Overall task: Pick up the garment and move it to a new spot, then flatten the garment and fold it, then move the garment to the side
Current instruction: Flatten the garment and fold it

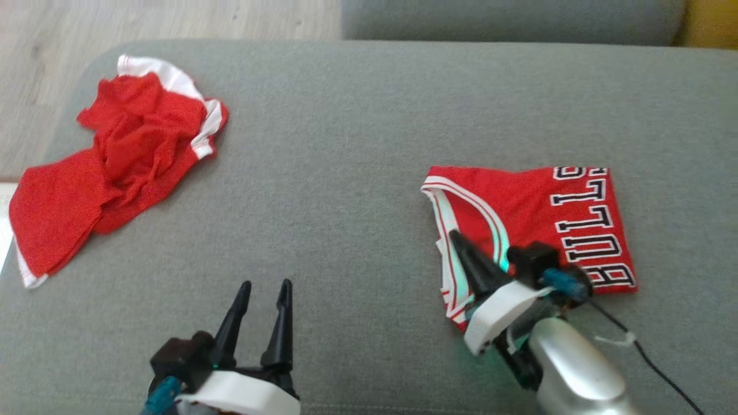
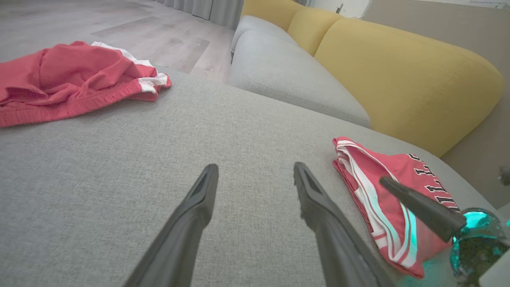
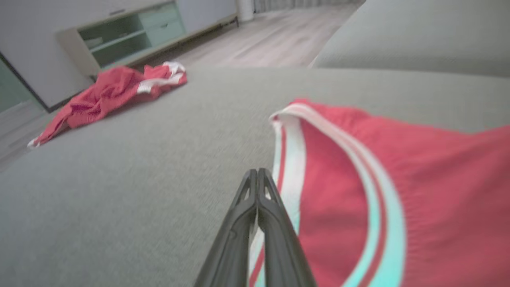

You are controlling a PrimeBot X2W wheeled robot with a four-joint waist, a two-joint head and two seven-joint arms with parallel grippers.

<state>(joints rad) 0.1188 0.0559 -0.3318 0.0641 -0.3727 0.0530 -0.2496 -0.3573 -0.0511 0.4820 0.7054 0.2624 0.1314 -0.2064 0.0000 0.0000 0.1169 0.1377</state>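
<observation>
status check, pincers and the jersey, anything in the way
Left pincer open, empty, over bare cushion. Right pincer shut, tips at striped edge of folded jersey; grip not confirmed. Far left, crumpled red garment, clear of the work.

The head camera looks steeply down on the folded jersey. The left wrist camera sits low to the jersey's left, facing across the grey cushion. The right wrist camera hangs close over its striped edge. All share the jersey and the crumpled red garment.
</observation>
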